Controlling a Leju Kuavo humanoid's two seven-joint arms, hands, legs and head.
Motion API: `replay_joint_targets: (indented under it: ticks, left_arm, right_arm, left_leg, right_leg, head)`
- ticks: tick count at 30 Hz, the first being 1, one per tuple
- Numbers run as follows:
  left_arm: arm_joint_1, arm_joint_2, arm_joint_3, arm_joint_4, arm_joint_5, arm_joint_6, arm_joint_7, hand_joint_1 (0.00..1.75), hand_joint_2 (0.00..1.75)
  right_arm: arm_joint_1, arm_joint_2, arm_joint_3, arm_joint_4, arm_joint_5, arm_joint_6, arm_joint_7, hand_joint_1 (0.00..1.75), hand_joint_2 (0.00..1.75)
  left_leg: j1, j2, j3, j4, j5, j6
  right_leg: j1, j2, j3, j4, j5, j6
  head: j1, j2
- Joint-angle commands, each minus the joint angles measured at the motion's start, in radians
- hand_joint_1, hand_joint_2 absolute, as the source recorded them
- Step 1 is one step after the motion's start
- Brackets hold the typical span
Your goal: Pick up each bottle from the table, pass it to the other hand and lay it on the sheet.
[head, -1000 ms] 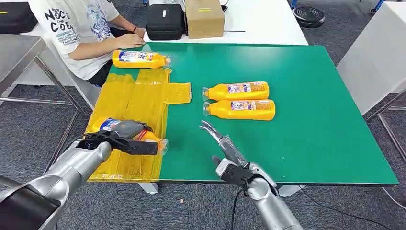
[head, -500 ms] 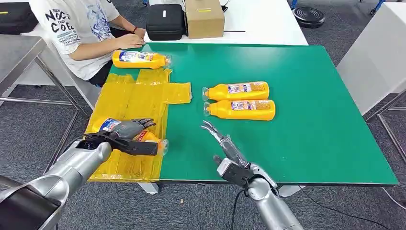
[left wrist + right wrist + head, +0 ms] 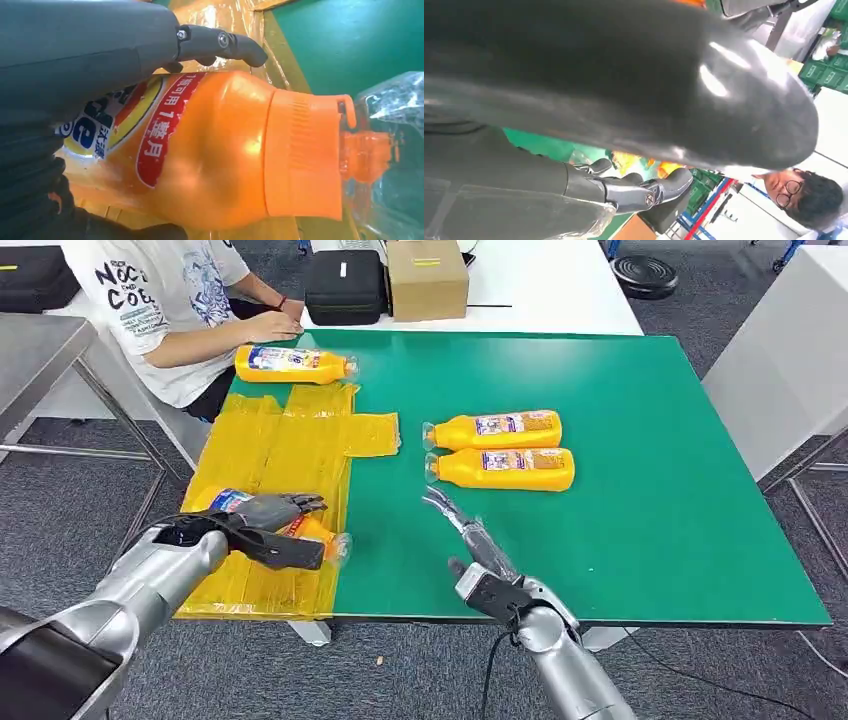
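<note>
We see a green-topped rectangular table (image 3: 640, 440) carrying a yellow plastic sheet (image 3: 285, 445), two orange plastic bottles (image 3: 497, 429) (image 3: 505, 469) lying side by side, and another (image 3: 290, 363) near the far edge.

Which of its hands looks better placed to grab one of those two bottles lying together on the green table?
Right. The right hand is empty, reaching toward the two bottles; the left hand rests on a bottle on the yellow sheet.

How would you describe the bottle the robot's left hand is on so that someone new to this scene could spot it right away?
Start at the green table and find the yellow sheet along its left side. At the sheet's near end lies an orange bottle on its side, cap toward the green, under the left hand. Alone among the four bottles, it has a robot hand over it; two lie mid-table and one beside the seated person.
</note>
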Motion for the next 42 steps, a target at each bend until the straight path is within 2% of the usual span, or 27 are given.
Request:
replay_joint_targets:
  ticks: [1, 16, 20, 23, 30, 32, 38, 39, 40, 41, 42]
  left_arm:
    - [-0.066, 0.051, -0.059, -0.027, 0.009, -0.006, -0.052, 0.0, 1.75]
    - [-0.053, 0.054, -0.086, -0.105, 0.078, 0.0, -0.091, 0.0, 1.75]
    - [-0.065, 0.068, -0.113, -0.154, 0.121, -0.061, -0.133, 0.0, 1.75]
    - [-0.105, 0.11, -0.16, -0.208, 0.143, -0.138, -0.162, 0.0, 1.75]
    - [-0.104, 0.115, -0.165, -0.215, 0.147, -0.143, -0.162, 0.0, 1.75]
    - [-0.149, 0.151, -0.22, -0.25, 0.141, -0.195, -0.183, 0.0, 1.75]
    - [-0.259, 0.358, -0.354, -0.541, 0.31, -0.422, -0.178, 0.0, 1.75]
    - [-0.254, 0.368, -0.346, -0.559, 0.353, -0.424, -0.186, 0.0, 1.75]
    - [-0.24, 0.369, -0.336, -0.575, 0.376, -0.394, -0.178, 0.0, 1.75]
    - [-0.214, 0.354, -0.314, -0.577, 0.399, -0.342, -0.185, 0.0, 1.75]
    - [-0.186, 0.331, -0.29, -0.567, 0.421, -0.302, -0.203, 0.0, 1.75]
  right_arm:
    - [-0.007, -0.013, 0.007, 0.044, -0.02, -0.009, -0.001, 0.0, 0.0]
    - [0.01, 0.001, -0.02, 0.015, -0.011, -0.014, 0.016, 0.0, 0.0]
    - [0.013, 0.009, -0.043, 0.006, 0.001, -0.012, 0.026, 0.0, 0.0]
    - [-0.009, 0.007, -0.051, 0.03, 0.007, -0.009, 0.026, 0.0, 0.0]
    - [-0.009, 0.008, -0.052, 0.034, 0.008, -0.008, 0.026, 0.0, 0.0]
    - [-0.003, 0.0, -0.053, 0.03, 0.006, -0.008, 0.024, 0.0, 0.0]
    - [0.026, -0.009, -0.066, 0.003, -0.003, -0.011, 0.014, 0.0, 0.0]
    - [0.036, -0.009, -0.068, -0.003, -0.003, -0.014, 0.014, 0.0, 0.0]
    - [0.05, -0.01, -0.072, -0.022, -0.003, -0.017, 0.017, 0.0, 0.0]
    - [0.067, -0.012, -0.077, -0.043, -0.003, -0.02, 0.017, 0.0, 0.0]
    - [0.081, -0.011, -0.082, -0.065, 0.002, -0.024, 0.017, 0.0, 0.0]
  left_leg:
    - [0.001, 0.001, 0.003, 0.001, -0.002, -0.001]
    - [0.001, 0.001, 0.004, 0.002, -0.003, -0.002]
    - [0.0, 0.0, 0.001, 0.001, -0.001, -0.001]
    - [0.001, 0.001, 0.001, 0.002, -0.002, -0.001]
    - [0.0, 0.001, 0.0, 0.0, -0.001, -0.001]
    - [0.001, 0.001, 0.001, 0.001, -0.002, -0.001]
    - [0.003, 0.003, 0.002, 0.008, -0.007, -0.003]
    - [0.003, 0.004, -0.001, 0.005, -0.004, -0.002]
    - [0.003, 0.005, 0.004, 0.008, -0.009, -0.004]
    - [0.002, 0.002, 0.0, 0.002, -0.002, -0.002]
    - [0.002, 0.002, 0.002, 0.002, -0.003, -0.002]
  right_leg:
    - [0.001, 0.001, 0.003, 0.0, -0.002, -0.001]
    - [0.001, 0.0, 0.004, 0.001, -0.003, -0.002]
    - [0.001, -0.001, 0.001, 0.0, -0.002, -0.001]
    - [0.001, 0.0, 0.001, 0.001, -0.002, -0.001]
    - [0.001, 0.0, 0.0, 0.0, -0.001, -0.001]
    - [0.001, 0.0, 0.001, 0.001, -0.002, -0.001]
    - [0.004, 0.001, 0.002, 0.006, -0.006, -0.003]
    - [0.003, 0.002, -0.002, 0.004, -0.003, -0.002]
    - [0.004, 0.003, 0.003, 0.007, -0.007, -0.003]
    - [0.002, 0.001, 0.0, 0.002, -0.002, -0.001]
    - [0.002, 0.001, 0.001, 0.002, -0.003, -0.002]
  head:
    - [0.0, 0.0]
    - [0.0, 0.0]
    - [0.0, 0.0]
    - [0.0, 0.0]
    - [0.0, 0.0]
    - [0.0, 0.0]
    - [0.0, 0.0]
    - [0.0, 0.0]
    - [0.0, 0.0]
    - [0.0, 0.0]
    - [0.0, 0.0]
